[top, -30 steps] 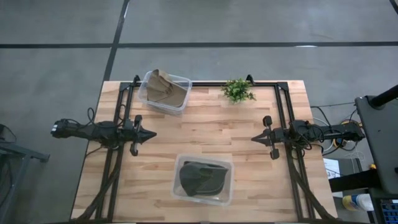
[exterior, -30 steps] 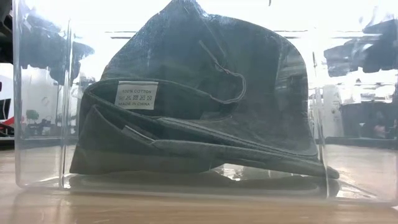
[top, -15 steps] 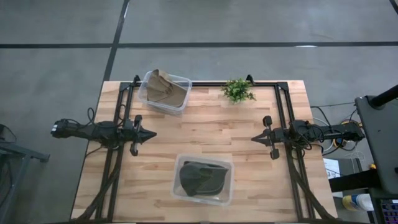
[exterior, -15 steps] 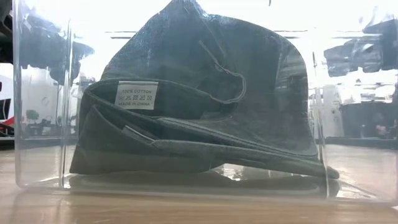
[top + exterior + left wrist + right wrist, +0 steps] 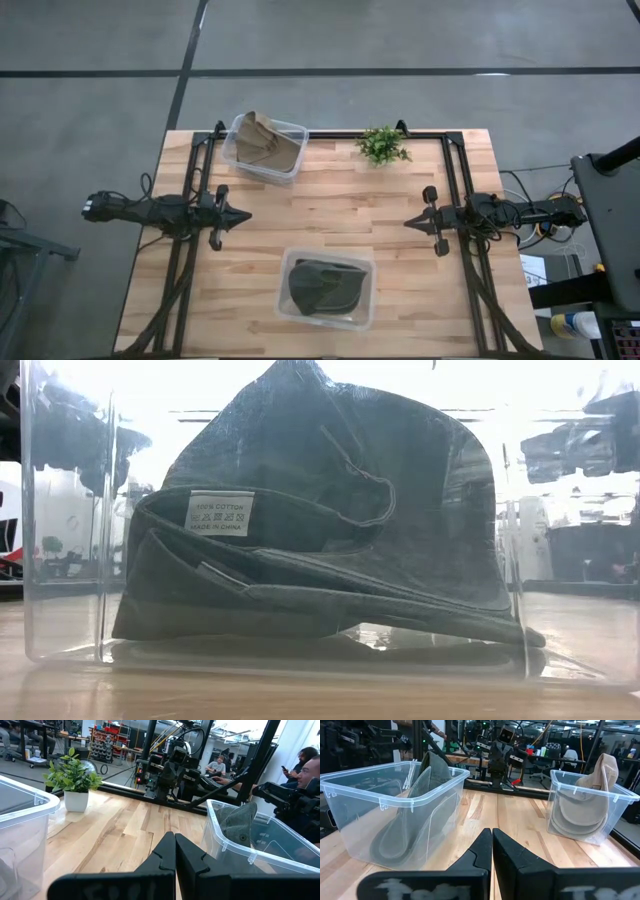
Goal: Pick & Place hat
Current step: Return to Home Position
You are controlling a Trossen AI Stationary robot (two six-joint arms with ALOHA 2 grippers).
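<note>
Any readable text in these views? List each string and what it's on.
"100% COTTON": top line of the white tag on the dark cap in the near clear bin, low view.
"MADE IN CHINA": bottom line of the same tag.
Row of symbols between them: too small to read.
Nothing else legible in any view.

The tabletop (image 5: pixel 330 215) is showing pale jointed wood strips with a smooth, faintly satin finish. The plant (image 5: pixel 382 144) is standing in a smooth white pot (image 5: pixel 76 801). The far bin (image 5: pixel 300 135) beside the plant is gleaming as clear glossy plastic, and the brown cap (image 5: pixel 262 142) inside it is looking like matt cloth. The near bin (image 5: pixel 368 290), well away from the plant, is reflecting light off the same clear plastic. Its dark cap (image 5: pixel 300 510) is showing soft matt cloth with stitched seams and a white woven label (image 5: pixel 219 513). The left pincer (image 5: pixel 174 845) and right pincer (image 5: pixel 492 837) are looking like matt black plastic.
</note>
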